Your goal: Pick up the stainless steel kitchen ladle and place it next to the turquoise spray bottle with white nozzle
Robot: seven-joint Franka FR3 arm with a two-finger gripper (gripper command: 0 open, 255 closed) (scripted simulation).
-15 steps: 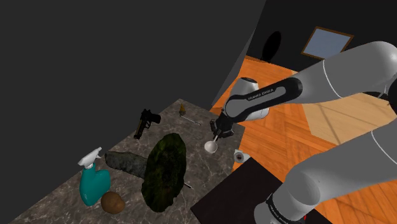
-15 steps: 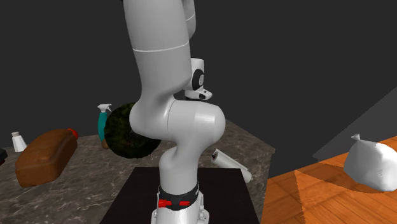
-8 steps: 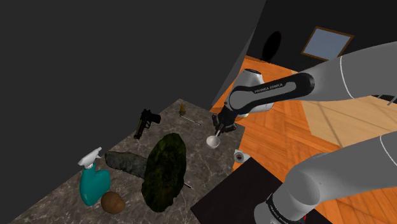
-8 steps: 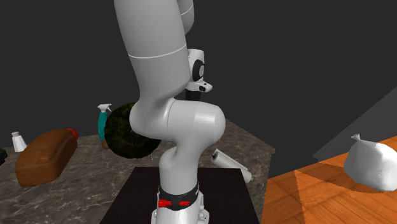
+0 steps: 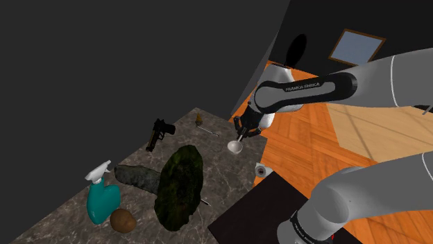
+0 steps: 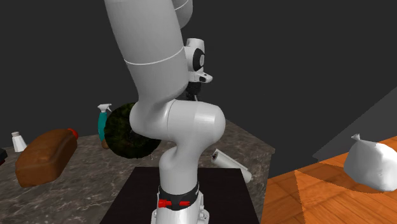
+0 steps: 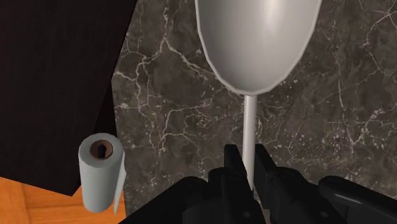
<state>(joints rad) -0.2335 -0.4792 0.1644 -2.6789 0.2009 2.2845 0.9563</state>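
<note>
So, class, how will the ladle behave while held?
Likely stiff: the ladle has a thin, straight handle. It may pivot, since the gripper pinches just the handle with the bowl hanging beyond. Its glossy surface could slip.

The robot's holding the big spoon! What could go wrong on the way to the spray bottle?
The jaws pinch only the thin handle of the ladle, with the bowl hanging below, so it might swing or slip out. The spray bottle sits beyond a big dark mossy lump; carried low, the bowl could bump it.
</note>
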